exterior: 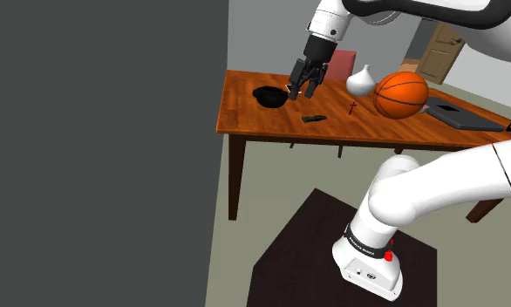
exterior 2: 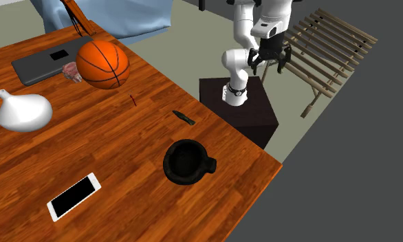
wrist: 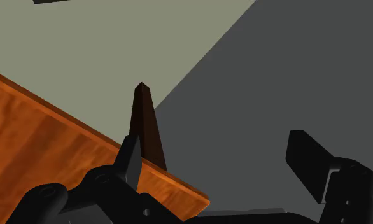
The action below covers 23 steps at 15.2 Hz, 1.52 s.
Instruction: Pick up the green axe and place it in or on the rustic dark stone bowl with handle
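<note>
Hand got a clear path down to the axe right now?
Likely yes. The axe lies alone on bare tabletop, apart from the dark bowl, nothing over it. The hand is open and raised near the table edge, so a descent looks unobstructed.

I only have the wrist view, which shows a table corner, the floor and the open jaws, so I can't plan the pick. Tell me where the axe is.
Observer: The axe lies flat on the wooden table, close to the edge that faces the stand.
Operator: Now give me the bowl.
Observer: The dark bowl stands upright near the table's corner, apart from the axe, and nothing shows inside it.
Operator: Name whatever sits closest to the axe on its other side.
Observer: A small red object lies there, with a basketball beyond it, farther from the bowl.
</note>
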Motion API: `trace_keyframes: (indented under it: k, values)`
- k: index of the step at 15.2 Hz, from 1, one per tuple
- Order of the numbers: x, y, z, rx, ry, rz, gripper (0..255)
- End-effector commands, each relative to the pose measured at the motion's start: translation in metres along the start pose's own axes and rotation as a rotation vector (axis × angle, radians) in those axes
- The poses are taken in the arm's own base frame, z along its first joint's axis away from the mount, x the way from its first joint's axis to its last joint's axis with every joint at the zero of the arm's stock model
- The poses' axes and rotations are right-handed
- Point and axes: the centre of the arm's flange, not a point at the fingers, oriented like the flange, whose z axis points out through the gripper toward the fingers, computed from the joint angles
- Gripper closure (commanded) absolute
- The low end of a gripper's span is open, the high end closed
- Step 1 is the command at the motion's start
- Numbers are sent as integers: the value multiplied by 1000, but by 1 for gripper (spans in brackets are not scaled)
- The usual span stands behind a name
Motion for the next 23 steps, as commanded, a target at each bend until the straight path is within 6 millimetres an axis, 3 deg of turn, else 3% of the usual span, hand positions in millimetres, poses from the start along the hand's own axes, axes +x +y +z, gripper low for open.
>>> trace_keyframes:
  k: [1, 12, 23]
  values:
    - [0, 0, 0, 0, 0, 0, 0]
    - [-11, 131, 47, -27, -34, -362, 0]
    - [24, 259, 90, -55, -67, -725, 0]
